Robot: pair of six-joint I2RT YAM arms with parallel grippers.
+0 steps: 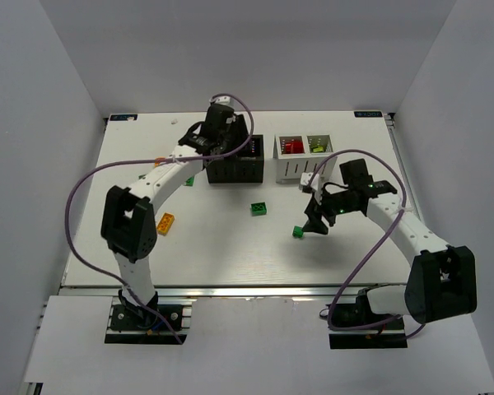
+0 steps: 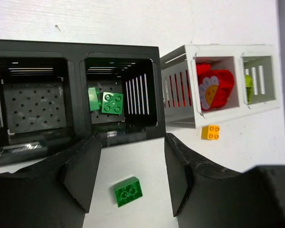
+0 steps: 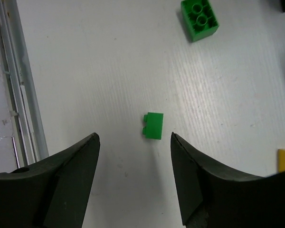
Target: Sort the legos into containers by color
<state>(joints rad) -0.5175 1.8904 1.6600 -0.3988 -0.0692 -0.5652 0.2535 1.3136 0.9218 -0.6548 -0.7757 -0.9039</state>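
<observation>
1. A pick is in hand: the right fingers [image 3: 71, 180] are held wide open, empty, over a green lego [image 3: 153, 126] on the tabletop [image 3: 85, 71].
2. The left fingers [image 2: 76, 175] are spread, empty, at the black container [image 2: 76, 57].
3. Lowering, then closing, is called for.

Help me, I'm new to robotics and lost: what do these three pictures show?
A left arm and a right arm stand at the near edge of a table. The overhead picture shows both; the other two come from a camera on each wrist, so the dark shapes at the bottom are that arm's own fingers. The left fingers hang open at the black box, which holds green bricks. The right fingers are open over a small green brick. The white box holds red pieces. A larger green brick and an orange brick lie loose on the table. Nothing is held.
</observation>
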